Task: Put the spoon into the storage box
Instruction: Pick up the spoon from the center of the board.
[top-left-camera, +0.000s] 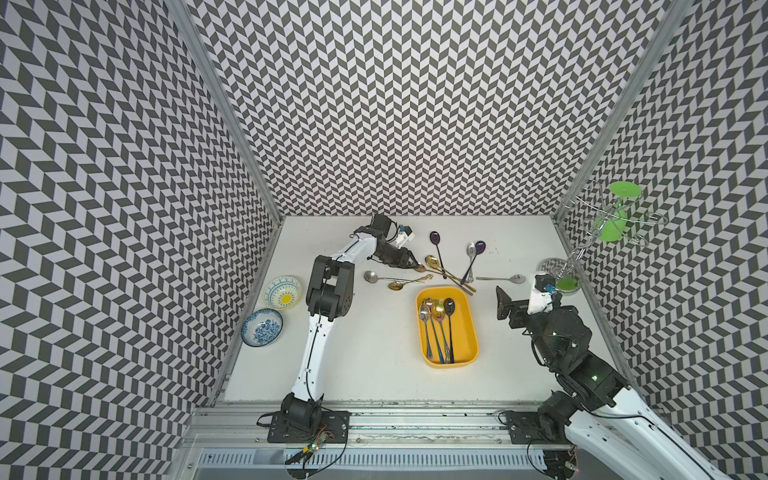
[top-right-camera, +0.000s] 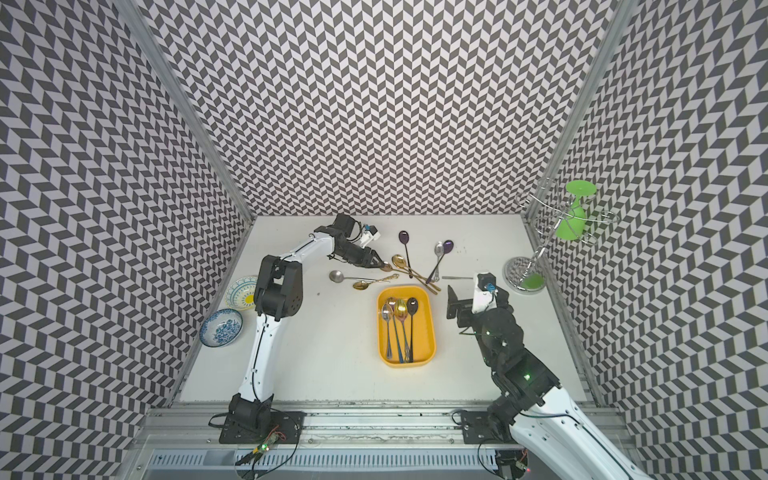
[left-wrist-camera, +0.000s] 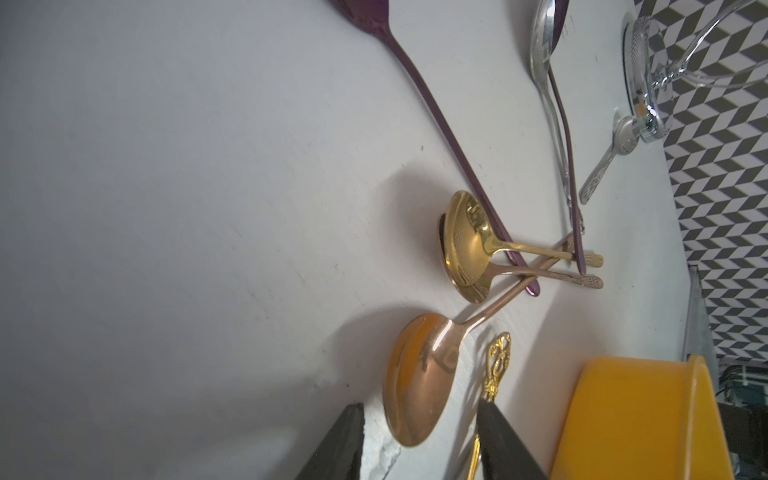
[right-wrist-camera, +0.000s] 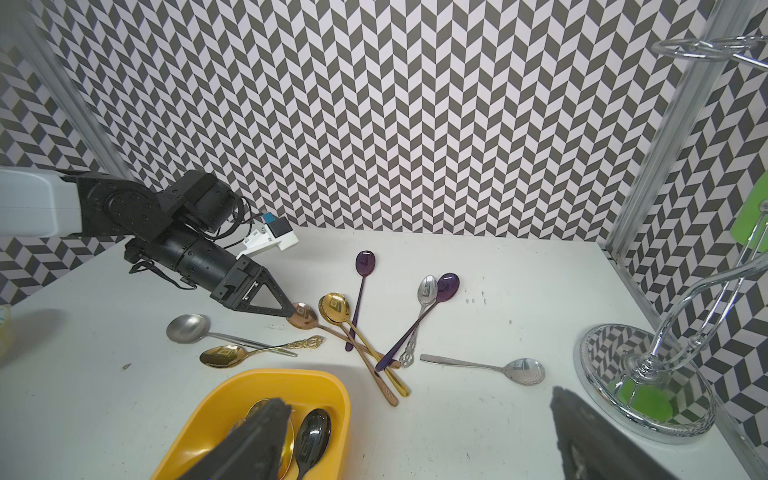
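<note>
A copper-coloured spoon (left-wrist-camera: 419, 374) lies on the white table, its handle crossing a gold spoon (left-wrist-camera: 465, 241) and a purple one. My left gripper (left-wrist-camera: 419, 405) is low over its bowl end, jaws apart, with the bowl's tip (right-wrist-camera: 303, 314) between the fingers (left-wrist-camera: 343, 440), which are not pressing on it. In both top views the gripper (top-left-camera: 417, 266) (top-right-camera: 384, 264) hides only part of that bowl. The storage box (top-left-camera: 465, 328) (top-right-camera: 424, 332), a yellow tray, holds several spoons (top-left-camera: 436, 316). My right gripper (right-wrist-camera: 417, 399) (top-left-camera: 503, 303) hangs open and empty to the right of the box.
More spoons lie behind the box: silver (top-left-camera: 371, 276), ornate gold (top-left-camera: 397, 285), purple (top-left-camera: 435, 239) and silver (top-left-camera: 500, 278). Two patterned bowls (top-left-camera: 282, 292) (top-left-camera: 262, 327) sit by the left wall. A chrome rack (top-left-camera: 559, 270) with a green cup stands at the right.
</note>
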